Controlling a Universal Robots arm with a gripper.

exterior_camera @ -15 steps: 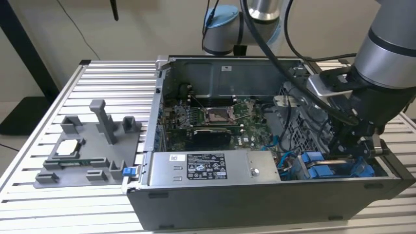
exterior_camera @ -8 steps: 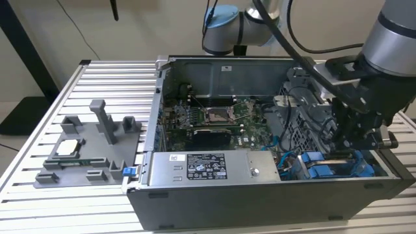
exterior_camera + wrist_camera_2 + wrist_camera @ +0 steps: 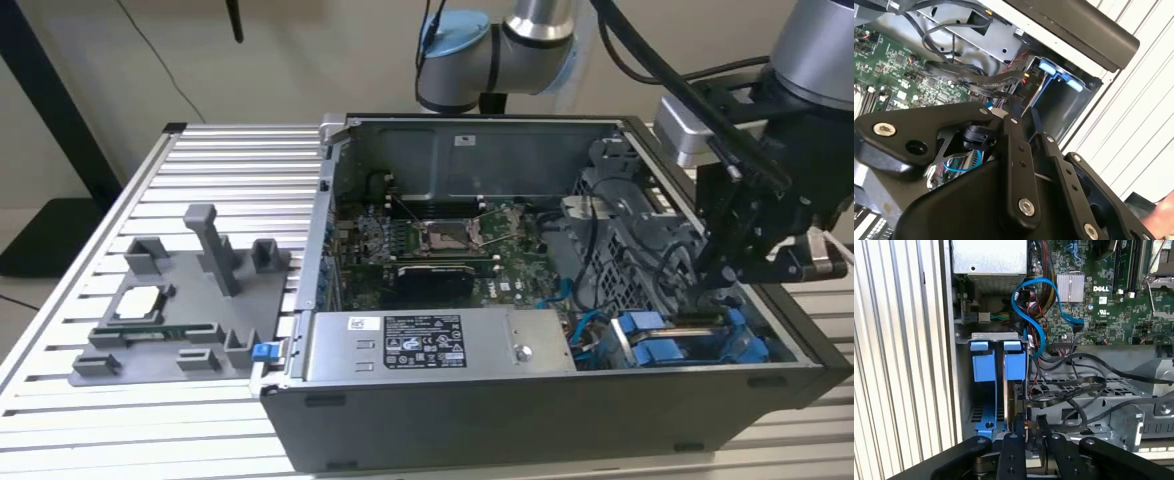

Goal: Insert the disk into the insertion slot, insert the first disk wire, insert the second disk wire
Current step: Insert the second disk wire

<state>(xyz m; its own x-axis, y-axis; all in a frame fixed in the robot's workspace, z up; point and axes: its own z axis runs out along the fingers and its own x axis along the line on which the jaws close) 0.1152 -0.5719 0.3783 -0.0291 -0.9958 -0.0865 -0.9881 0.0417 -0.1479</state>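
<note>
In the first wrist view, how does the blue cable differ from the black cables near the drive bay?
The blue cable is a single flat ribbon arching in a loop beside the circuit board. The black cables are several, rounder, and lie stretched across the perforated metal cage. Both run toward the drive bay.

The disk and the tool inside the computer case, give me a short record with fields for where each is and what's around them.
disk: in its blue carrier, standing on edge in the drive bay, tool above it
tool: lowered over the drive bay at the exterior view's right
tool state: open
neighbouring carrier: blue, beside the disk's
blue cable: loops from motherboard toward the bay
power supply: grey labelled box at the case's front edge
</note>
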